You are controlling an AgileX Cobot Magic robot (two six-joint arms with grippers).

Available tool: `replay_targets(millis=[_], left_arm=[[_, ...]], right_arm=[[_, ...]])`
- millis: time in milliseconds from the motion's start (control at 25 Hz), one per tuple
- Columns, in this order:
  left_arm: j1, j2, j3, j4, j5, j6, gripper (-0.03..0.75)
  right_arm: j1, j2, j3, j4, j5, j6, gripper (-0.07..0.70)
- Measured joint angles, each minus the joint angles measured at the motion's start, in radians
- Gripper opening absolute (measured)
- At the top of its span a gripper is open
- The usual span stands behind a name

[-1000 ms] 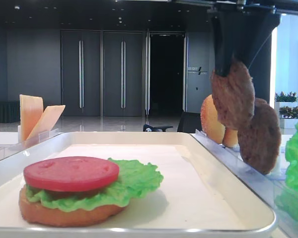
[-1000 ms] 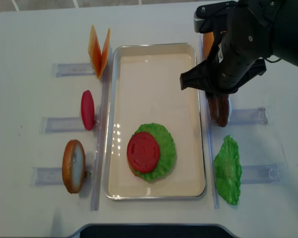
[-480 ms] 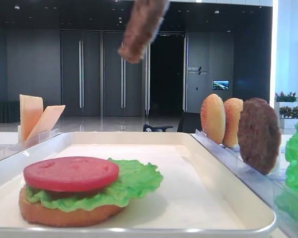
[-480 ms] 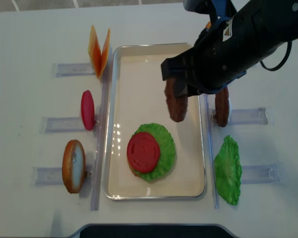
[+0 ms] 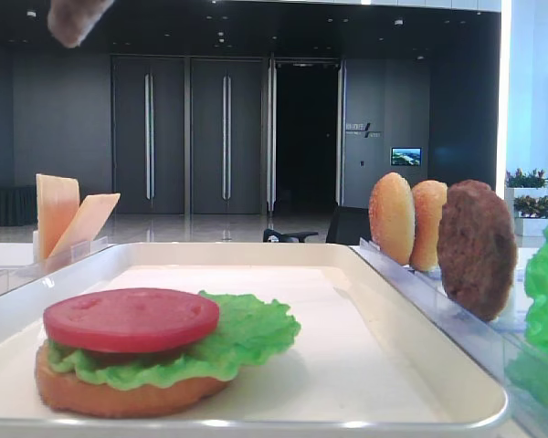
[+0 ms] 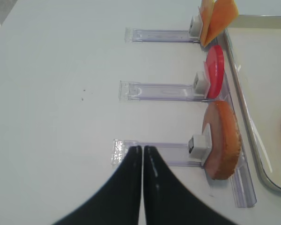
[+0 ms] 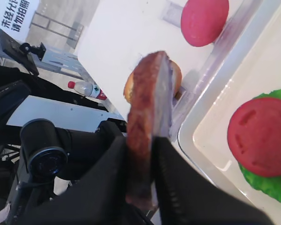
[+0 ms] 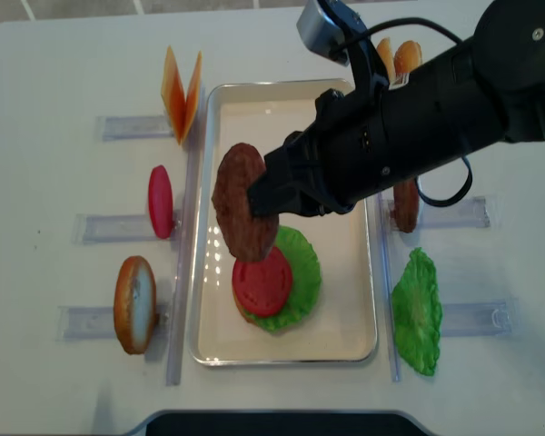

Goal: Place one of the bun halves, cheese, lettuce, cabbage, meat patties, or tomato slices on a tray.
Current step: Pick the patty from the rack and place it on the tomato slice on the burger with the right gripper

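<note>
Realsense view: a white table point(image 8: 54, 82) is seen from above, with the tray point(image 8: 282, 109) lying lengthwise at its middle. Across the tray, the black right arm point(image 8: 436, 109) is stretched from the right side. The right gripper point(image 8: 259, 195) is seen clamped on a meat patty point(image 8: 241, 213), which is held on edge above the tray's left half, high over the stack below. In the right wrist view, the patty point(image 7: 147, 126) is pinched between the two dark fingers point(image 7: 171, 164).

On the tray, a stack is laid near the front end: a bun half point(image 5: 119, 392) at the bottom, lettuce point(image 8: 300, 272) on it, and a tomato slice point(image 8: 263, 286) on top.

Clear slotted racks point(image 8: 132, 127) are set on both sides of the tray. On the left, two cheese slices point(image 8: 182, 91), a tomato slice on edge point(image 8: 160, 202) and a bun half on edge point(image 8: 133, 304) are stood in them. On the right, two bun halves point(image 8: 395, 56), a second meat patty point(image 8: 405, 204) and a loose lettuce leaf point(image 8: 416, 313) are seen.

In the left wrist view, the left gripper point(image 6: 143, 152) is pressed shut with nothing between its fingers, over the table near the rack with the bun half.
</note>
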Motion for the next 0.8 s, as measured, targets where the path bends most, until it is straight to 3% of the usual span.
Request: replay_targets(millis=[120,400,800], left_arm=[[0.0,0.0,0.0,0.0,0.0,0.0,-0.001],[0.0,0.0,0.0,0.0,0.0,0.0,-0.001],[0.0,0.0,0.0,0.0,0.0,0.0,-0.001]], right_arm=[[0.004,0.011,0.042,0.082,-0.017,-0.084,0.159],[0.006,0.106,0.066,0.271,0.03,-0.255,0.159],[0.006,0.266,0.066,0.307,0.057,-0.295,0.159]])
